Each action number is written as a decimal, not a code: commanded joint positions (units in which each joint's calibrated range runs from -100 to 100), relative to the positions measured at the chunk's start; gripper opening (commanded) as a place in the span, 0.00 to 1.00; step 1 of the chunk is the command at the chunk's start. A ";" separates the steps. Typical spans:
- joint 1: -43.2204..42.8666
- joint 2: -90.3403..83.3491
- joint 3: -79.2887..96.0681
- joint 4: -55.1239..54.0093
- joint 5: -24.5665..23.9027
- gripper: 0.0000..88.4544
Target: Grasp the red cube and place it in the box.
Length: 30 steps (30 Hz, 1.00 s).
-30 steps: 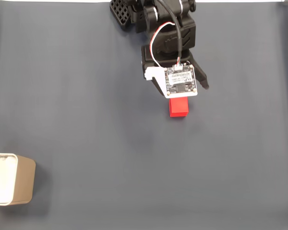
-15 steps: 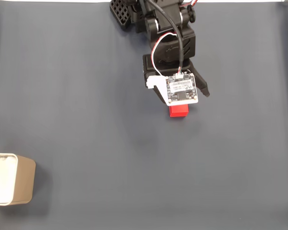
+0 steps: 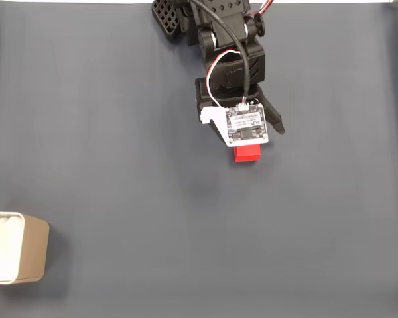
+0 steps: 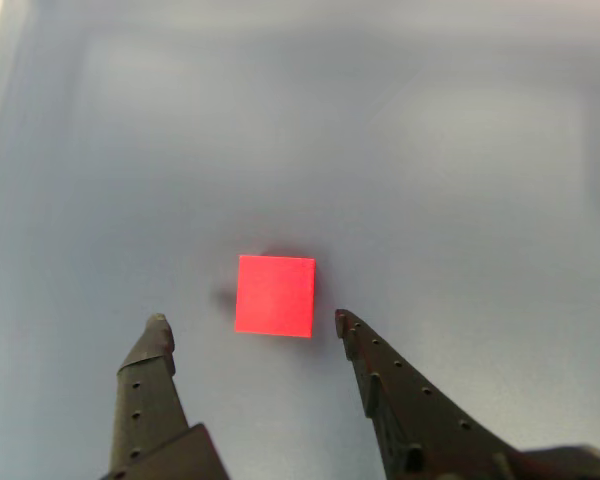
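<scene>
Circuit board (image 3: 247, 124): markings seen in fixed view, too small to be read.
Red cube (image 4: 274, 295): plain faces, no text.
Box (image 3: 16, 247): no label seen.

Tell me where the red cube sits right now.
In the fixed view the red cube lies on the dark mat, right of centre, partly under the arm's circuit board. The other view shows it just ahead of the open gripper.
</scene>
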 commanded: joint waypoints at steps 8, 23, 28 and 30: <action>1.54 2.54 0.26 -4.13 0.10 0.42; 0.61 5.14 -0.38 -7.16 -0.10 0.42; -0.10 5.66 -0.38 -7.33 -0.39 0.41; -0.24 5.83 -0.38 -7.33 -0.39 0.41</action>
